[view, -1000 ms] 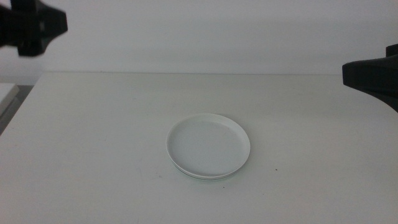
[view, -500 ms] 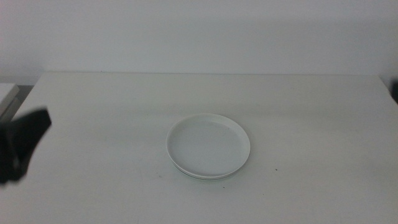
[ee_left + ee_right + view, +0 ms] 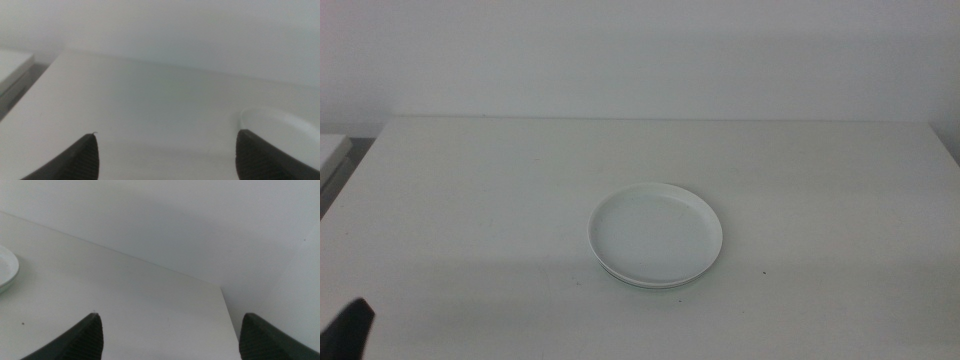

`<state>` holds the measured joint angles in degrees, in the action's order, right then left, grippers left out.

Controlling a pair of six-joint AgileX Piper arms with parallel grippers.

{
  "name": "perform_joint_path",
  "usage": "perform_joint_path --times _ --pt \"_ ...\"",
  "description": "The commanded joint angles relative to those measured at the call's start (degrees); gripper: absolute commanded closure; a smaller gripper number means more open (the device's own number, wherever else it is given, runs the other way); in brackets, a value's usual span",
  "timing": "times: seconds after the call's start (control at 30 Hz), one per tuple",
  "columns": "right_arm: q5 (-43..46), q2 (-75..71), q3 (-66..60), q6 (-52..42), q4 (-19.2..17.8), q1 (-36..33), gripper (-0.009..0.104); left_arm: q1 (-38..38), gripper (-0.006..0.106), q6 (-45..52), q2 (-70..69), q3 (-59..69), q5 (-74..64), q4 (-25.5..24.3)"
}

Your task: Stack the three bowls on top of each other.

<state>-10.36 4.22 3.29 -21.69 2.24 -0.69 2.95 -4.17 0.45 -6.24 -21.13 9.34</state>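
A white bowl [image 3: 655, 233] lies in the middle of the table, on top of a stack. Under its front edge a thin, faintly green rim of another bowl [image 3: 650, 285] shows; what else lies beneath is hidden. My left gripper [image 3: 167, 162] is open and holds nothing, low near the table's front left, with the stack's rim [image 3: 282, 125] beside one jaw. Only a dark tip of it [image 3: 350, 332] shows in the middle view. My right gripper [image 3: 172, 342] is open and holds nothing, out of the middle view; the stack's edge [image 3: 6, 270] shows off to one side.
The white table [image 3: 470, 180] runs back to a plain wall. A pale ledge [image 3: 332, 150] sits beyond the table's far left edge. The table's far right corner [image 3: 220, 287] shows in the right wrist view.
Both arms have moved lower. The left one dropped to the bottom left corner; the right one left the middle view. The stack has not moved.
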Motion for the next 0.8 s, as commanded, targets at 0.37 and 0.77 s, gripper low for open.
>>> perform_joint_path --times 0.37,0.77 --pt "4.51 -4.22 -3.29 -0.68 2.87 0.26 0.004 -0.42 0.007 -0.21 -0.45 6.24 10.00 -2.39" --pt "4.42 -4.22 -3.29 -0.68 7.54 0.26 0.004 -0.42 0.007 -0.21 -0.45 6.24 10.68 -8.52"
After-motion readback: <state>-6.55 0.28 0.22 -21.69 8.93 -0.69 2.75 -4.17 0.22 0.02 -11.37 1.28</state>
